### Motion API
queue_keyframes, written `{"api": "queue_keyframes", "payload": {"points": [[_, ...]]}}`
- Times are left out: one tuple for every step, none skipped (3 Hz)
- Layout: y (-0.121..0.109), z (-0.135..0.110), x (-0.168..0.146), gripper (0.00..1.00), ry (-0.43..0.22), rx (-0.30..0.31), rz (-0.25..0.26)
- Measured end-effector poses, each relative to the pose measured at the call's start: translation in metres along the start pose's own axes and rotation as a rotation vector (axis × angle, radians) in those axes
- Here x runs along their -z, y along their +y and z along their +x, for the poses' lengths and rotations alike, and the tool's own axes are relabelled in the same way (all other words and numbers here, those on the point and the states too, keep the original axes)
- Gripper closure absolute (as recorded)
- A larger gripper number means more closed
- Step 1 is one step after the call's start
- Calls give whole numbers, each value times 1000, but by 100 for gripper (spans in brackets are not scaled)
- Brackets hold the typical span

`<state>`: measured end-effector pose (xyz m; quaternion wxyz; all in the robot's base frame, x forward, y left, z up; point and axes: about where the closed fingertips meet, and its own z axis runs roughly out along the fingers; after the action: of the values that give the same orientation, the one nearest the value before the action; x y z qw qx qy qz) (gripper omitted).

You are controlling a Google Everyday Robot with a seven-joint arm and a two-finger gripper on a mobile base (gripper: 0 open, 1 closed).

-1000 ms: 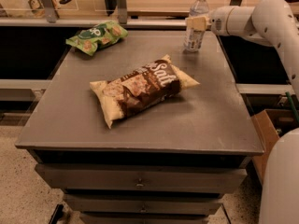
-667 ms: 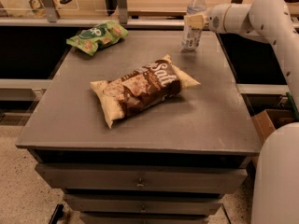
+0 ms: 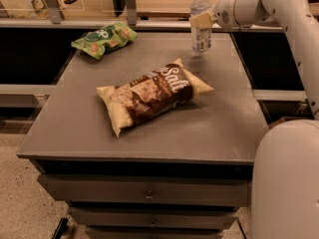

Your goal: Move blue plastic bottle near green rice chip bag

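Observation:
The blue plastic bottle (image 3: 201, 36) is upright at the far right of the grey table (image 3: 224, 123), clear with a white cap and a pale label. My gripper (image 3: 202, 20) reaches in from the right and is shut on the bottle's upper body; a cream finger (image 3: 201, 20) lies across its front. The bottle's base is at or just above the tabletop. The green rice chip bag (image 3: 103, 38) lies at the far left corner, well to the left of the bottle.
A larger brown-and-cream bag marked "Salt" (image 3: 152, 93) lies in the middle of the table, between the front edge and the bottle. My white arm (image 3: 279, 4) spans the right side and my base (image 3: 286, 183) fills the lower right. A rail runs behind the table.
The gripper and the bottle have shifted a little to the left along the far edge. The two bags have not moved.

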<state>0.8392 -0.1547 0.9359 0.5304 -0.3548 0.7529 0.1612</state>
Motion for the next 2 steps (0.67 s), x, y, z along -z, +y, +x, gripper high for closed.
{"api": "queue_keyframes", "payload": {"points": [[20, -2, -1, 100, 32, 44, -79], [39, -9, -10, 100, 10, 48, -147]]}}
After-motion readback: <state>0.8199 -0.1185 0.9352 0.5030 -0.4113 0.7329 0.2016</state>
